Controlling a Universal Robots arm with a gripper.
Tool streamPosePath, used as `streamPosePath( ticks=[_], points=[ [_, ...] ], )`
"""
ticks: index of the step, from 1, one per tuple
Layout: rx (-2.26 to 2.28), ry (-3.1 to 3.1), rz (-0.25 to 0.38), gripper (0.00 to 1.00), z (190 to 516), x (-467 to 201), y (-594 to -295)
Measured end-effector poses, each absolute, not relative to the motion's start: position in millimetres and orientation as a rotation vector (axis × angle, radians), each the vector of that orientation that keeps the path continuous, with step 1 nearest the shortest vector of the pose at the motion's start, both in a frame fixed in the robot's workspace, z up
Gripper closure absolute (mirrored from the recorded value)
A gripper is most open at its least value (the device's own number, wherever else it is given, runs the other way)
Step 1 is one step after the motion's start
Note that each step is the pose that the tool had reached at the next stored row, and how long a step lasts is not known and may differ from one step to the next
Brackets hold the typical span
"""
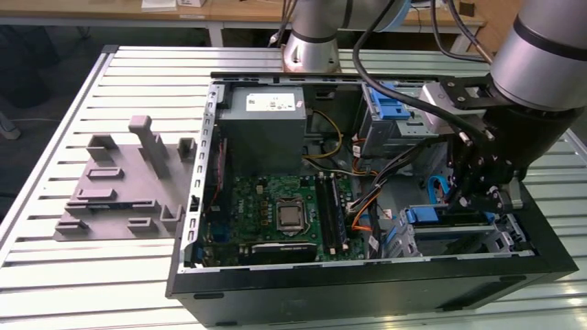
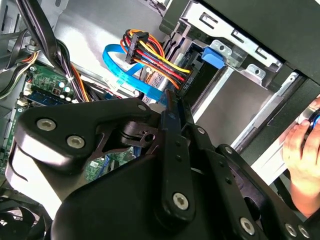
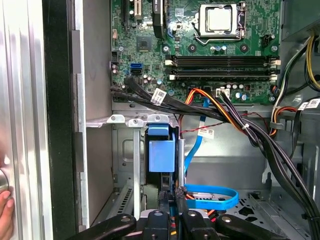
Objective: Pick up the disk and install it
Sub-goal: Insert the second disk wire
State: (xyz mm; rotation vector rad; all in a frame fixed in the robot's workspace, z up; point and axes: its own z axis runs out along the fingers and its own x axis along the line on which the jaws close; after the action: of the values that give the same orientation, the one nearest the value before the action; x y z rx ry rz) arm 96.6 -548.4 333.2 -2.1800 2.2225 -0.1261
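The pincer [image 1: 471,199] is down inside the open computer case [image 1: 367,289], clenched on the edge of the disk [image 3: 162,155], which sits upright in the drive bay [image 3: 131,121] near the case's front corner.

A ribbed, pale metal worktop [image 1: 55,261] made of long slats fills the scene, evenly lit with no hard shadows. Beyond its far edge stands a wooden table [image 1: 229,12] with white legs and some papers [image 1: 179,4] on top. Dark floor [image 1: 37,69] shows beside the worktop, on the exterior view's left.
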Motion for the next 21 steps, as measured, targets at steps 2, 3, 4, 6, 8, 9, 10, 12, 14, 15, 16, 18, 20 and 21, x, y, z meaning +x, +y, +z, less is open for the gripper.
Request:
streamPosePath(
  ticks=[2,3,4,6,8,9,10,12,14,15,16,18,20,21],
  points=[
    [-2.18,2.222,-0.126,0.84,332.9,96.6,-548.6],
    [-2.18,2.222,-0.126,0.84,332.8,96.6,-548.6],
    [-2.18,2.222,-0.126,0.84,332.6,96.6,-548.7],
    [-2.18,2.222,-0.126,0.84,332.2,96.6,-548.9],
    [-2.18,2.222,-0.126,0.84,331.7,96.6,-548.9],
    [-2.18,2.222,-0.126,0.84,331.5,96.6,-549.0],
    [-2.18,2.222,-0.126,0.84,331.3,96.6,-549.0],
    [-2.18,2.222,-0.126,0.84,330.7,96.6,-549.0],
    [-2.18,2.222,-0.126,0.84,330.3,96.6,-549.1],
    [-2.18,2.222,-0.126,0.84,330.3,96.6,-549.1],
    [-2.18,2.222,-0.126,0.84,330.2,96.6,-549.1],
    [-2.18,2.222,-0.126,0.84,329.9,96.6,-549.1],
    [-2.18,2.222,-0.126,0.84,329.6,96.6,-549.1],
    [-2.18,2.222,-0.126,0.84,329.4,96.6,-549.1]
  ],
)
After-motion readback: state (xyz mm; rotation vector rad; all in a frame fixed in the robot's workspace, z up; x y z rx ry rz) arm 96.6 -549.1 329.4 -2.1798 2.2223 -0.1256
